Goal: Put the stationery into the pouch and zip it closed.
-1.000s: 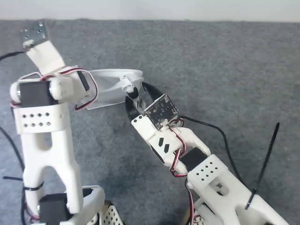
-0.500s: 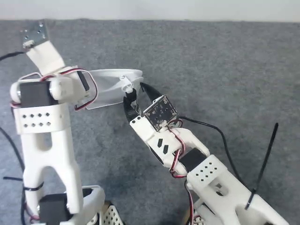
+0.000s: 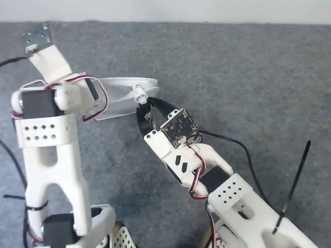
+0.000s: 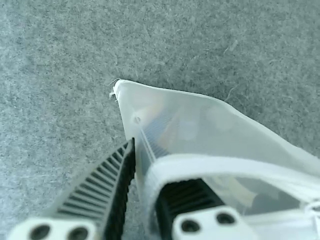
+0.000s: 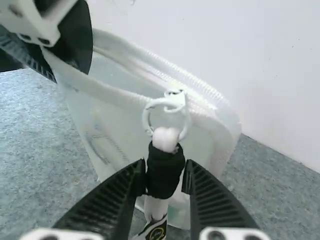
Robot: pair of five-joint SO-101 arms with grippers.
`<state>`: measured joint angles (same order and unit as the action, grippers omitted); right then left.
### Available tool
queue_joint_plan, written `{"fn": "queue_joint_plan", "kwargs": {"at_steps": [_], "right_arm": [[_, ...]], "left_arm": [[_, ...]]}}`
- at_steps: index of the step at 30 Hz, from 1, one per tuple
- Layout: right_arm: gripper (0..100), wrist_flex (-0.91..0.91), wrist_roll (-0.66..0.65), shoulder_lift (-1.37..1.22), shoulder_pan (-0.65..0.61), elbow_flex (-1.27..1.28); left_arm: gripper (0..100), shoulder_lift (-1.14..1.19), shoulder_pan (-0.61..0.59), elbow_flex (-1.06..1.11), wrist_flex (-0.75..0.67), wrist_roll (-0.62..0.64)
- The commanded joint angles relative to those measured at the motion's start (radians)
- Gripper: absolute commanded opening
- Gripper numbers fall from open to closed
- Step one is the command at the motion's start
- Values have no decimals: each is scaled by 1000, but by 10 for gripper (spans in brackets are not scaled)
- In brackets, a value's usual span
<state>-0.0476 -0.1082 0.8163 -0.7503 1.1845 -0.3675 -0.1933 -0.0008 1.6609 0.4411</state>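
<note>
My right gripper (image 5: 163, 172) is closing on the pull (image 5: 165, 140). Past it the pouch (image 5: 110, 125) hangs above the table (image 5: 30, 150). My left gripper (image 4: 145, 200) pinches its far end. If that end slips out, the pouch slides with my pull and the zip jams.

The pouch (image 4: 200, 125) is frosted translucent plastic, smooth and faintly glossy, with white woven zipper tape (image 5: 200, 92) and a matt black pull tab (image 5: 161, 162). Grey, fuzzy, matt felt covers the tabletop (image 3: 248, 67). The right gripper's (image 5: 163, 172) fingers (image 5: 115, 195) are black ribbed plastic; the arm shells (image 3: 51, 170), white matt plastic.
</note>
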Motion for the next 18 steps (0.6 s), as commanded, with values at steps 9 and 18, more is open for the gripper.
{"fn": "queue_joint_plan", "kwargs": {"at_steps": [9,18], "right_arm": [[106,-73,-8,30,2,-12],[6,-51,-14,41,30,-12]], "left_arm": [[12,-58,8,-19,-37,-5],[12,-58,6,-19,-37,-5]]}}
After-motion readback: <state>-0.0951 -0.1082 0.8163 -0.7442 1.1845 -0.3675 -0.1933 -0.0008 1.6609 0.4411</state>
